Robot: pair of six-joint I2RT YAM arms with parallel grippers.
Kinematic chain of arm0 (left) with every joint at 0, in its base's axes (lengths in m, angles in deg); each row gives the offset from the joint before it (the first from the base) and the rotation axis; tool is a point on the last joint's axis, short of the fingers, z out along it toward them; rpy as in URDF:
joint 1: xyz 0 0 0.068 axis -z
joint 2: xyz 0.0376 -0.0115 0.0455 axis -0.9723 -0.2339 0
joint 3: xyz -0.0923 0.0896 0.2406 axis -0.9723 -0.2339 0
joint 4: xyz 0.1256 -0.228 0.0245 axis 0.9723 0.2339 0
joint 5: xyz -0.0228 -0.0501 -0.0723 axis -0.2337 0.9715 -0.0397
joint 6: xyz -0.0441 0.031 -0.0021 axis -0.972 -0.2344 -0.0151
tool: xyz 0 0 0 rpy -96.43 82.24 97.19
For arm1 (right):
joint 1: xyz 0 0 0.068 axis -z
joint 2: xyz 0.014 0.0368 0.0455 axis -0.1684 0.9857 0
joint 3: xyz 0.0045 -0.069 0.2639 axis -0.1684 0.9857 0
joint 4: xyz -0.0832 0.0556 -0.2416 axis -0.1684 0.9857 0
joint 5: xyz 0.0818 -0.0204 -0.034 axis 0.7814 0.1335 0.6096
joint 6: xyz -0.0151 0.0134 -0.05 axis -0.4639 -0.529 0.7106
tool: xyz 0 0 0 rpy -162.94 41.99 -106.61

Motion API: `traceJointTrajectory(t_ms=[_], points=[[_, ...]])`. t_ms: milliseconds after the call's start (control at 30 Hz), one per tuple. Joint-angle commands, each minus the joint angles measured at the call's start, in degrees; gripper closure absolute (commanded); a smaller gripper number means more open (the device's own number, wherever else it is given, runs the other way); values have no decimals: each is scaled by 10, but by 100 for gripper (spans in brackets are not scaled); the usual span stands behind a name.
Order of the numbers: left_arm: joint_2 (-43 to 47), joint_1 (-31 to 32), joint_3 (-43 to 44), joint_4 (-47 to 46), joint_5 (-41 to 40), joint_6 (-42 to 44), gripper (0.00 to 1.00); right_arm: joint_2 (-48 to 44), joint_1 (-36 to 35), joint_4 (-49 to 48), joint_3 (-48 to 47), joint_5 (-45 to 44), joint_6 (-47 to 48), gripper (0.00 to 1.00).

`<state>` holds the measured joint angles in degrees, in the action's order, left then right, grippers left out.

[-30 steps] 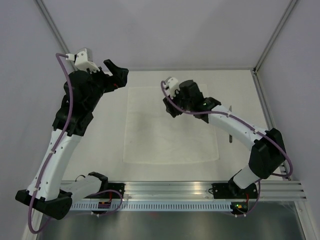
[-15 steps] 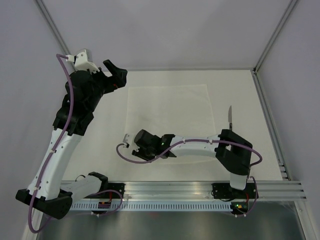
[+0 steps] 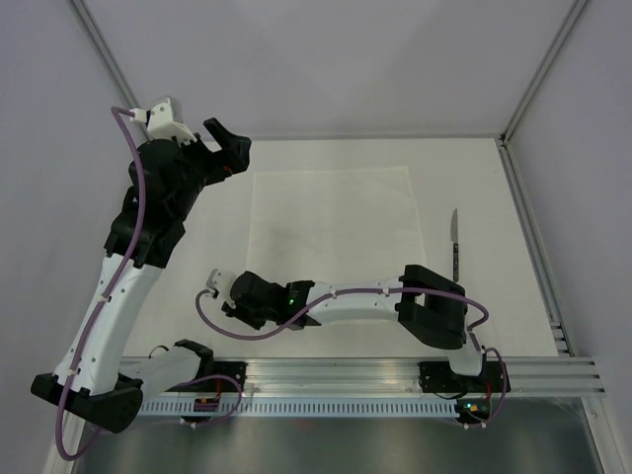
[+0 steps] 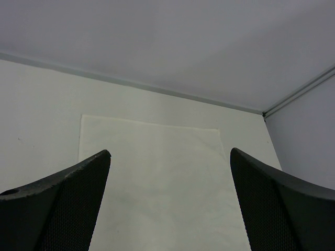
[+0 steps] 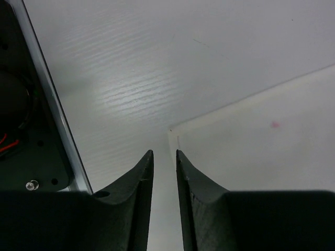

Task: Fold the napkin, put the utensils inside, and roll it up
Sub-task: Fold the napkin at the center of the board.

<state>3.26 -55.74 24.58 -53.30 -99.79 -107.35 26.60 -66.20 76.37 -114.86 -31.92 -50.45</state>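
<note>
Though narrow-gapped, right hand (image 5: 164,153) at napkin (image 5: 251,138) corner

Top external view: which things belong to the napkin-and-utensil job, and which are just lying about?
Belong to the job: napkin; knife on the table to its right; left gripper; right gripper, by the napkin's near left corner.
Just there: aluminium rail; purple cables.
</note>
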Motion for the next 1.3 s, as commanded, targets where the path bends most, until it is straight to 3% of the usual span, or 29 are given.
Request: traceJointTrajectory(t_ms=[0, 333, 1267], points=[[1, 1, -2, -8, -8, 16, 0, 32, -7, -29, -18, -30, -39, 71], [8, 1, -17, -8, -11, 16, 0, 98, -17, 1, -93, -55, -43, 62], [4, 1, -28, -6, -9, 25, 0, 145, -27, 40, -132, -103, -55, 57]])
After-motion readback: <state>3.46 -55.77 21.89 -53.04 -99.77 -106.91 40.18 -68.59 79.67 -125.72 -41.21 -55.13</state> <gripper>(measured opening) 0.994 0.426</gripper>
